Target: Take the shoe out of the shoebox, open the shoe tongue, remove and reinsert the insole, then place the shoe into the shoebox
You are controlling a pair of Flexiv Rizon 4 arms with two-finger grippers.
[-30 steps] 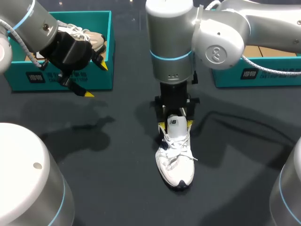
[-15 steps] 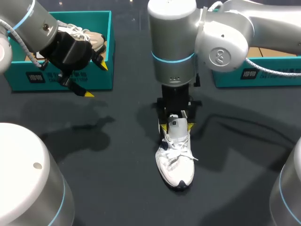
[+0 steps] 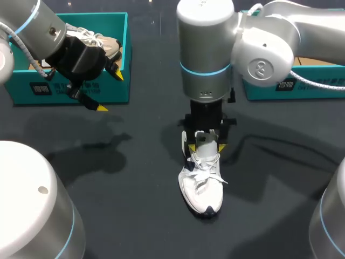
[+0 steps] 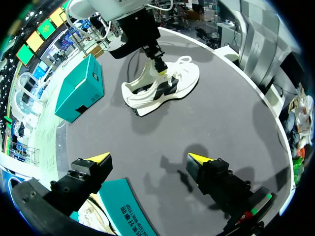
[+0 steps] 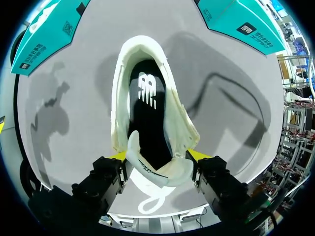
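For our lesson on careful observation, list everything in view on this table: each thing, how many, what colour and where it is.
white shoe: one, white with a black side mark and a black insole, at the table's middle, toe towards the head camera.
left shoebox: one, teal, open, far left of the table.
right shoebox: one, teal, far right, partly behind the right arm.
second shoe: one, pale, inside the left shoebox.
table: one, dark grey.
left gripper: one, black with yellow tips, open, hovering in front of the left shoebox.
right gripper: one, black with yellow tips, shut on the white shoe's tongue.
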